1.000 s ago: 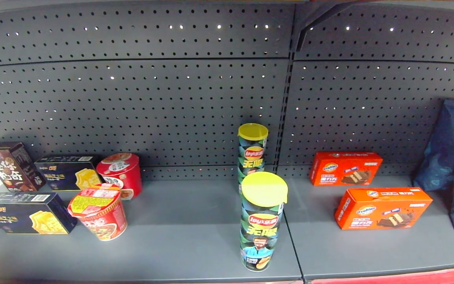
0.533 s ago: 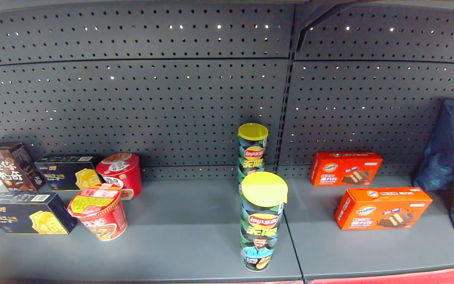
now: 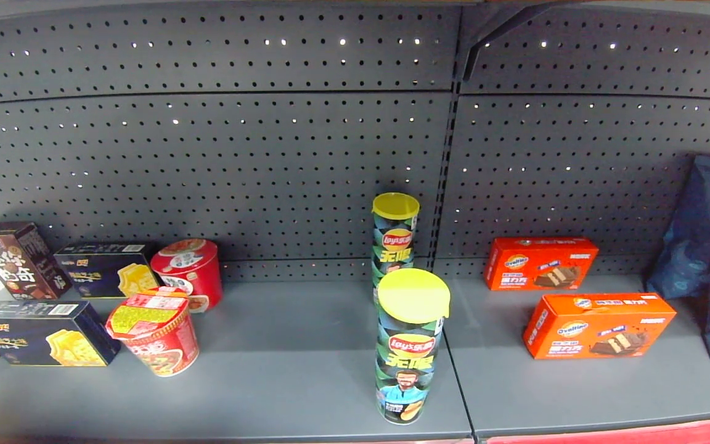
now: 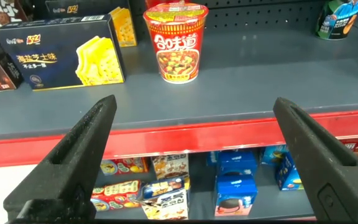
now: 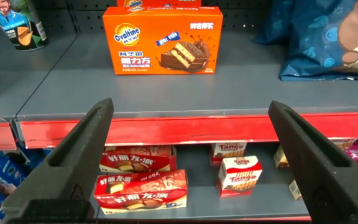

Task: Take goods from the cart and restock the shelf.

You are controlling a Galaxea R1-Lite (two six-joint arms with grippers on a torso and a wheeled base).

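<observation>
Shelf [image 4: 241, 93] | just ahead of left gripper [image 4: 194, 104], right gripper [image 5: 190, 107] | jaws wide apart

chip cans: two, yellow lids, upright; front one [image 3: 412, 345] lower centre, rear one [image 3: 395, 237] straight behind it, by the pegboard [image 3: 238, 154]
orange boxes: two, right of centre; front box [image 3: 598, 325], rear box [image 3: 540, 263], apart
noodle cups: red, lower left; front cup [image 3: 155, 333] upright, rear cup [image 3: 187, 271] just behind
dark blue boxes: front [image 3: 44, 333] far lower left, rear [image 3: 105, 269] beside rear cup
brown box: [image 3: 19, 259] left edge
blue bags: [image 3: 709, 246] right edge
red packs: [image 5: 142, 190] one level below front orange box
blue packs: [image 4: 234, 186] one level below front cup
</observation>
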